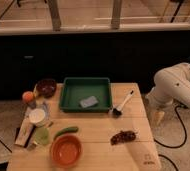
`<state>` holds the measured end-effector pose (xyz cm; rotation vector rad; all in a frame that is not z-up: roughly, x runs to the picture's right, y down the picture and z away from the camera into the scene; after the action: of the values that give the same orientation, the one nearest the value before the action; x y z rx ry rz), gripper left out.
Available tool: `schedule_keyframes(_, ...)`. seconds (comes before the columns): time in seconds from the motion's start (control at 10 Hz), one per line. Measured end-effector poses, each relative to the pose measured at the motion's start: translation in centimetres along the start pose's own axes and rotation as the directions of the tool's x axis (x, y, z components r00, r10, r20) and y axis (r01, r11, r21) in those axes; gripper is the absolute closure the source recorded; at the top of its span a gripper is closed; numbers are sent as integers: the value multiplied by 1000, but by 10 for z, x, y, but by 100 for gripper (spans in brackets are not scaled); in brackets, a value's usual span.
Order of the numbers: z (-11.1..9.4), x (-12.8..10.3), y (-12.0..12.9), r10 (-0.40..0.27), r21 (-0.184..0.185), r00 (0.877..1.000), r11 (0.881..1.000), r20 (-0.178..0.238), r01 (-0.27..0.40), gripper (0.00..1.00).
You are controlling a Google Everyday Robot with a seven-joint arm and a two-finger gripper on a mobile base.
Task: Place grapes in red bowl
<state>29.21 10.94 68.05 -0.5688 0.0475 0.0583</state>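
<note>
The grapes (pixel 124 136), a small dark reddish-purple bunch, lie on the wooden table (pixel 100 127) near its front right. The red bowl (pixel 66 150), large and orange-red with a thick rim, stands at the front left of centre, apart from the grapes. My white arm (pixel 175 90) is off the table's right side. My gripper (pixel 156 118) hangs beside the table's right edge, to the right of and a little behind the grapes, and is not touching them.
A green tray (pixel 73 102) holding a grey sponge (pixel 89 101) stands at the back centre. A black-headed brush (pixel 122 104) lies right of it. A green cucumber (pixel 65 132), a maroon bowl (pixel 46 87), an orange (pixel 28 96) and cups (pixel 37 116) are at the left.
</note>
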Motion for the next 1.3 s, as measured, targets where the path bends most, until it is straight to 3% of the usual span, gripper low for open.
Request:
schedule_keyframes(0.7, 3, -2, 3, -6, -2, 1000, 1000, -1, 6, 20)
schedule_keyframes(1.1, 33, -20, 23, -57, -10, 998, 998, 3, 57, 20)
schedule_keyframes(1.3, 39, -25, 29, -73, -15, 997, 997, 9, 73, 20)
